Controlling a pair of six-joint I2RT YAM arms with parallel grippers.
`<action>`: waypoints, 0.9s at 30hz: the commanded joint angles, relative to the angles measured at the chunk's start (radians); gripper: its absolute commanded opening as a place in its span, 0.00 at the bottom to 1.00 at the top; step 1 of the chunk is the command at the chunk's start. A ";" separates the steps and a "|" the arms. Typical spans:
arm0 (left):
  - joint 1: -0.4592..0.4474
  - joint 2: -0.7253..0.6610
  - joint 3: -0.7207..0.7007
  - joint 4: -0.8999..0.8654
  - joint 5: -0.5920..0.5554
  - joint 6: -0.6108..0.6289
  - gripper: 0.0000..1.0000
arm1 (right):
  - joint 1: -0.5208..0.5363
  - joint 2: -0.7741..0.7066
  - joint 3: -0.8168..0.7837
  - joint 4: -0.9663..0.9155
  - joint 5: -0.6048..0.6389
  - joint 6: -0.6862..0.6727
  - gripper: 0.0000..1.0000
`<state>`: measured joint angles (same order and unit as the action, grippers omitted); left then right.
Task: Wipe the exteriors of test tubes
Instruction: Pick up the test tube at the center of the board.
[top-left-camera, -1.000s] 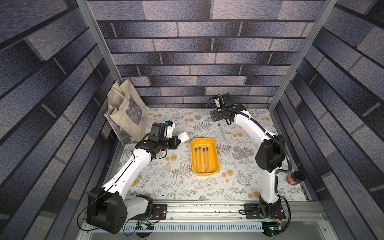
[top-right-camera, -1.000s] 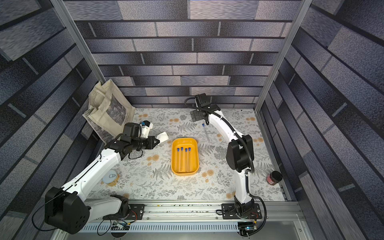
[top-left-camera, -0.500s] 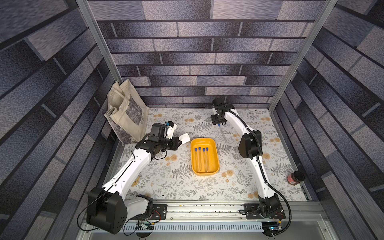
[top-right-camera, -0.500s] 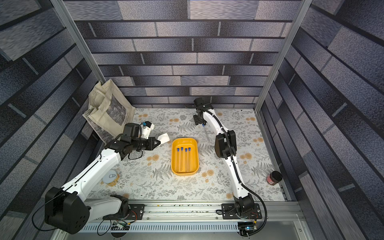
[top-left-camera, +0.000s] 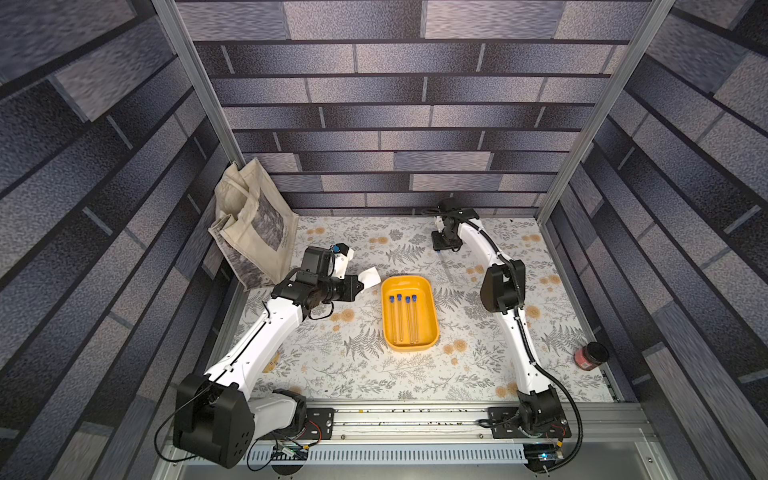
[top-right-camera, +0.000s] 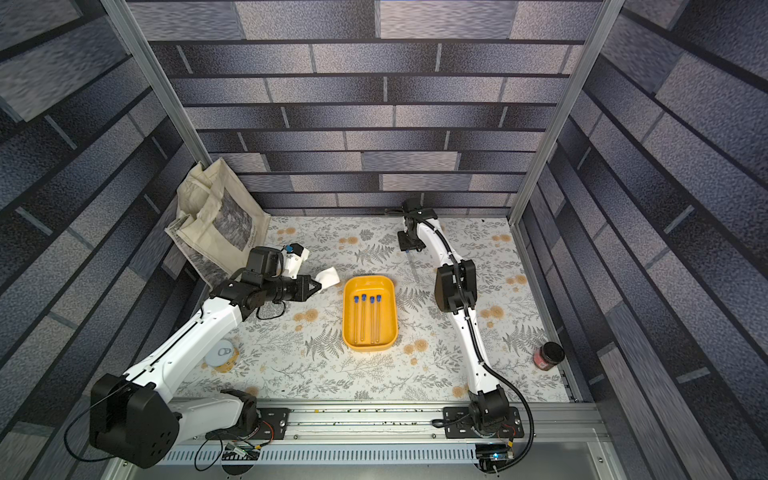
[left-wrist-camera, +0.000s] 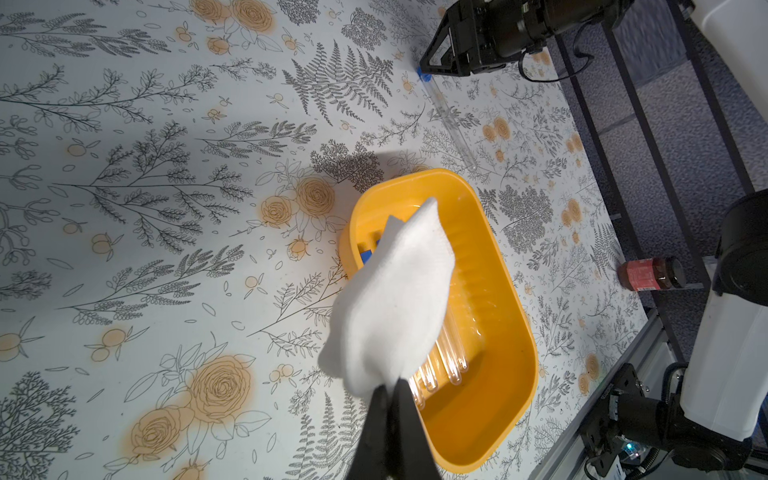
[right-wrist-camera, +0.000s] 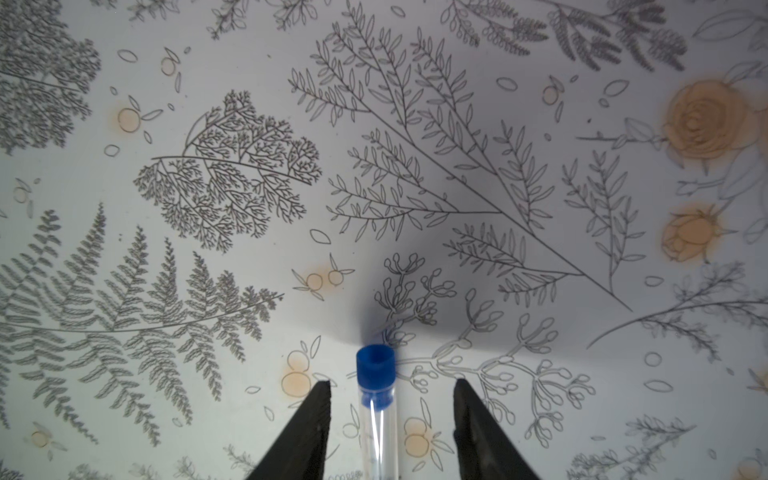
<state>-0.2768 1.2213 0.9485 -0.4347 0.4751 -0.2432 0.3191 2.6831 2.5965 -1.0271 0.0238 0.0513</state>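
Note:
Several capped test tubes (top-left-camera: 402, 316) lie side by side in the yellow tray (top-left-camera: 426, 316), seen in both top views. One more clear tube with a blue cap (right-wrist-camera: 375, 365) lies alone on the floral mat (top-left-camera: 445, 268) behind the tray. My right gripper (right-wrist-camera: 392, 386) straddles its capped end, jaws open with a gap on each side. My left gripper (left-wrist-camera: 388, 386) is shut on a folded white cloth (left-wrist-camera: 395, 299), held above the tray's back-left corner. The cloth hides most of the tray's tubes in the left wrist view.
A canvas tote bag (top-left-camera: 253, 232) leans in the back left corner. A red jar with a dark lid (top-left-camera: 590, 355) stands by the right wall. A tin can (top-right-camera: 222, 355) sits under my left arm. The metal rail (top-left-camera: 407, 415) runs along the front.
My right arm has swung its elbow inward and brought its gripper down over the lone tube, and its jaws have narrowed. The left arm and cloth have stayed put.

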 joint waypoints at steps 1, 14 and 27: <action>0.005 -0.003 -0.010 -0.002 0.012 0.016 0.05 | 0.000 0.035 0.026 -0.007 -0.047 0.017 0.49; 0.001 -0.005 -0.011 -0.003 0.010 0.018 0.06 | 0.001 0.060 0.024 -0.033 -0.002 0.032 0.38; -0.004 -0.005 -0.012 0.004 0.017 0.013 0.07 | 0.001 0.061 0.003 -0.045 0.034 0.028 0.24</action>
<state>-0.2768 1.2213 0.9447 -0.4343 0.4751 -0.2432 0.3191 2.7041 2.5988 -1.0267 0.0471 0.0696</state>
